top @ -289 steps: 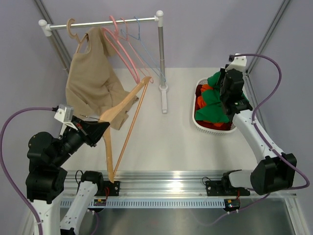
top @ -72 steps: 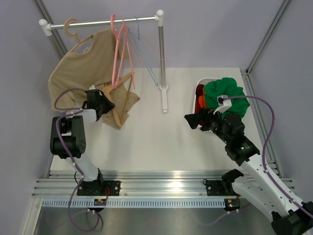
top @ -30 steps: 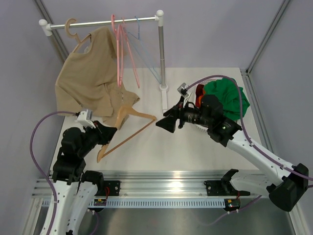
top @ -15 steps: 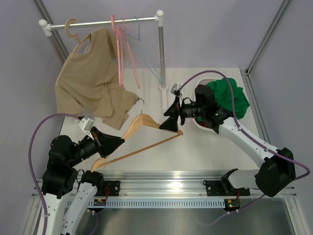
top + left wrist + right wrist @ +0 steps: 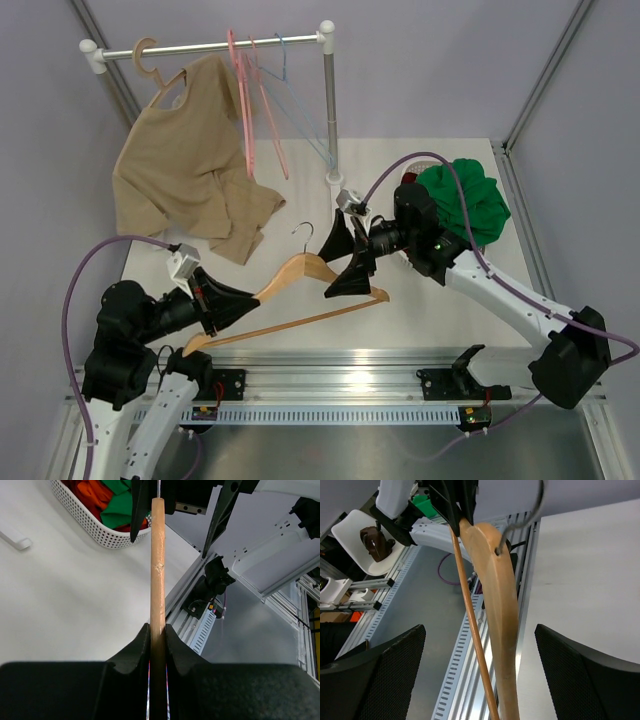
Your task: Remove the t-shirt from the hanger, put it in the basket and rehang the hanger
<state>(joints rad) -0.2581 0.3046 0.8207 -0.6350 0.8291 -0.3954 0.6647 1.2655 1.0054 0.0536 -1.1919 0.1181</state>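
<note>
At the near left of the table (image 5: 300, 180), the left gripper (image 5: 232, 300) is clamped tight on the hanger (image 5: 292, 270) near 1 end, its 2 fingers (image 5: 137, 647) pinching the flat wood. The hanger is bare and stretches away toward the middle, its thin hook (image 5: 303, 232) pointing to the far side. Its far tip hangs well above the table. At that far end the right gripper (image 5: 345, 258) has its jaws spread wide, 1 finger on each side of the wood, apart from it and gripping nothing. Past the right arm, the t-shirt (image 5: 465, 198) lies heaped on top of the white basket (image 5: 97, 530) at the right, on red and orange cloth, well apart from the hanger. At the far left stands the rack (image 5: 329, 110), with a beige top (image 5: 185, 170) and 2 pink hangers (image 5: 245, 110) on its bar.
</note>
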